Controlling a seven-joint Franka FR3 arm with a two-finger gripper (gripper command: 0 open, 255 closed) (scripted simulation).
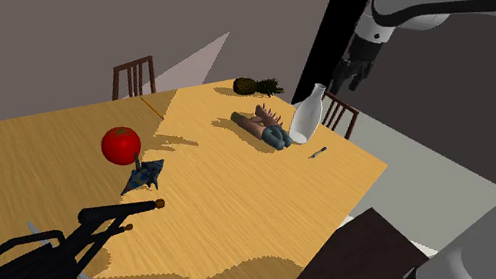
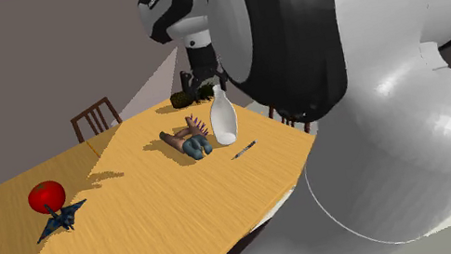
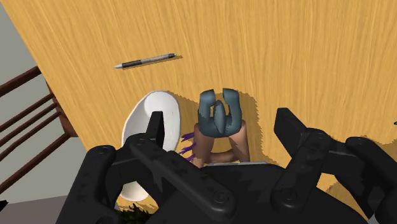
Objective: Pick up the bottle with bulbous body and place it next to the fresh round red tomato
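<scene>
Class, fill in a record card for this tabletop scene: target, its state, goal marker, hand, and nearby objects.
target: white bottle, bulbous body
state: upright on the table, not held
goal marker: red tomato, far across the table from the bottle
hand: black gripper, open, above the bottle and apart from it
nearby: toy figure, pen, pineapple

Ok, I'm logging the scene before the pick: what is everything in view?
table: 1, light wood, centre
bottle: 1, white, upright, far corner
tomato: 1, red, shoulder view's left
toy figure: 1, brown-blue, beside bottle
pen: 1, dark, beside bottle
pineapple: 1, dark, table's far edge
spiky object: 1, blue, beside tomato
chairs: 3, dark brown, around table
frame: 1, black, shoulder view's lower left
arm: 1, white, above table
gripper: 1, black, open above bottle
</scene>
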